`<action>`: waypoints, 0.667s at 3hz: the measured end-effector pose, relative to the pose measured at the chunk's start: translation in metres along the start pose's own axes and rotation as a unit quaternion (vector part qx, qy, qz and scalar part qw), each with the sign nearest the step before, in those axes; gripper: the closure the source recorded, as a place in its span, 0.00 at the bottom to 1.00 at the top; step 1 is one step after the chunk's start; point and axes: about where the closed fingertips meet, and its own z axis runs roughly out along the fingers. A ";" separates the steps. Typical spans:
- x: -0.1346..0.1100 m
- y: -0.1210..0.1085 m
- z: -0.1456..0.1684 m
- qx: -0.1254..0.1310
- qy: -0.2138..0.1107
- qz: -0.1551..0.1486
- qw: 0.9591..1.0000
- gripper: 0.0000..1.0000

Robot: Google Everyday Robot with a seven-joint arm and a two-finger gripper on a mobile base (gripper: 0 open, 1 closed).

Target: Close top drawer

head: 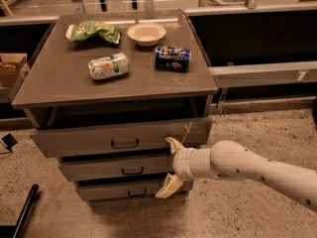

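Note:
The top drawer is the wide grey one under the cabinet top, with a small dark wire handle and a pale crossed scratch near its right end. Its front stands only a little out from the cabinet, with a dark gap above it. My gripper is open on the white arm that comes in from the right. The upper finger touches the lower edge of the drawer front right of the handle. The lower finger hangs in front of the bottom drawer.
On the cabinet top lie a green bag, a white bowl, a white-green can and a blue can. Two shallower drawers sit below. A cardboard box is at the left and a low shelf at the right.

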 end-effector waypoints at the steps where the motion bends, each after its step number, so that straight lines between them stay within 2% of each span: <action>1: 0.000 0.000 0.000 0.000 0.000 0.000 1.000 0.00; 2: 0.002 -0.002 0.003 -0.004 0.003 -0.002 1.000 0.18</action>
